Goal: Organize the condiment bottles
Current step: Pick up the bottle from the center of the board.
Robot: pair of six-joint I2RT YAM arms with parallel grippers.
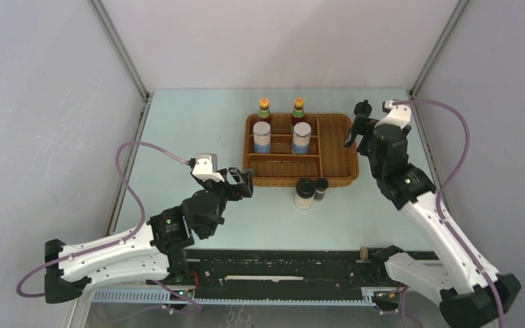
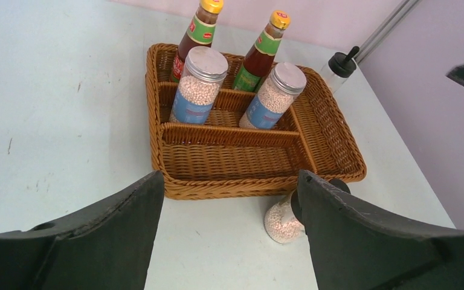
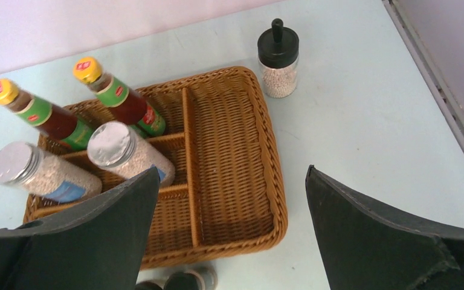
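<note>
- Your left gripper [image 1: 240, 183] is hanging over the table [image 1: 198, 130], just off the front left corner of the wicker tray [image 1: 338, 156]. Its jaws are standing apart, gripping nothing.
- A white black-capped bottle [image 1: 304, 194] and a tiny dark bottle [image 1: 321, 188] are standing upright on the table. They are sitting just beside each other, just in front of the tray's near rim.
- Inside the tray, the left shaker [image 1: 262, 137] and the right shaker [image 1: 301, 137] are standing upright side by side. Both are sharing the middle compartment in the left half, behind the long front compartment.
- Behind them, the left sauce bottle [image 1: 264, 109] and the right sauce bottle [image 1: 298, 109] are standing in the far compartment, yellow caps up, one behind each shaker.
- Your right gripper [image 1: 357, 142] is hanging beside the tray's right rim, towards the far corner. Its jaws are spread wide, closing on nothing.
- Farthest out, a spout-capped white bottle [image 1: 363, 109] is standing upright on the table, just beyond the tray's far right corner and near your right gripper's fingers.
</note>
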